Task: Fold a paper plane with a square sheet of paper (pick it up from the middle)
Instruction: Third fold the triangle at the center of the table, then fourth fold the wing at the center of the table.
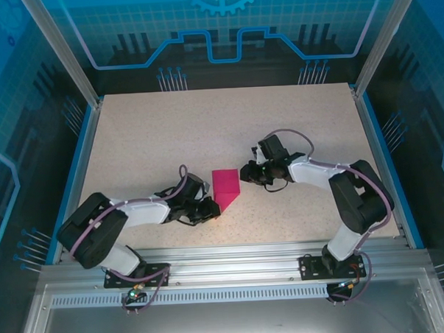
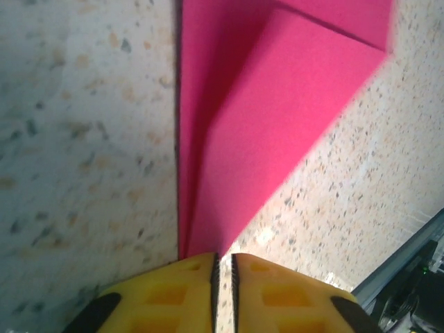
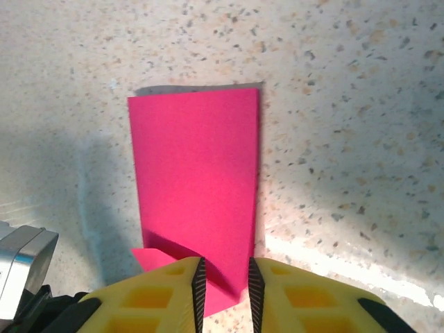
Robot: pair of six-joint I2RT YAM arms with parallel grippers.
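Found left gripper pressed nearly shut, apparently nipping the sheet by its folded tip. Found right gripper slightly spread, nothing between its jaws. Judged nose folds underway; next needed second corner turned in, creased.

no readable text, labels, or numbers

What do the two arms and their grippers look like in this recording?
Both the left arm and right arm have bulky black joints, white link covers and looping purple-grey cables. The left gripper and right gripper carry yellow fingers with ridged black pads.
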